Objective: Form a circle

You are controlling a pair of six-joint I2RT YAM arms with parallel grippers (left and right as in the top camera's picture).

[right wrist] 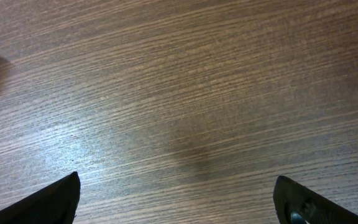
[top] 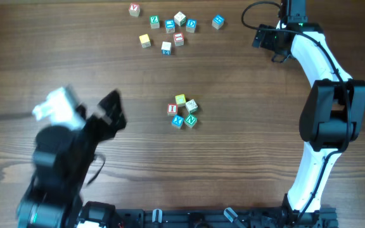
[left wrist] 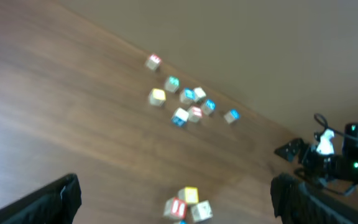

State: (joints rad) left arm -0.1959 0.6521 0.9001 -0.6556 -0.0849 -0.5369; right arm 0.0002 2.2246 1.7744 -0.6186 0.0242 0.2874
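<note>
One wooden table (top: 246,158) spans every view. On it, the left arm (top: 62,158) is a dark blur at the near left, and the right arm (top: 331,114) curves up the far right side. The left gripper (top: 113,109) points toward the middle with its jaws spread wide and nothing between them. The right gripper (right wrist: 176,186) hangs over bare wood, jaws equally wide and empty.

A loose scatter of letter cubes (top: 170,26) lies at the far edge, well apart from the circle (top: 182,111), which sits at the table's centre. That circle is a tight ring of five:

- yellow cube (top: 180,100)
- pale cube with green (top: 192,106)
- green N (top: 191,120)
- blue X (top: 178,120)
- red I (top: 172,109)

The ring looks formed. Each cube is probably light, rigid and smooth-sided, so it should slide at a nudge. Any pick is best taken from above on two opposite flat faces, inner and outer, because the neighbours crowd the other sides.
</note>
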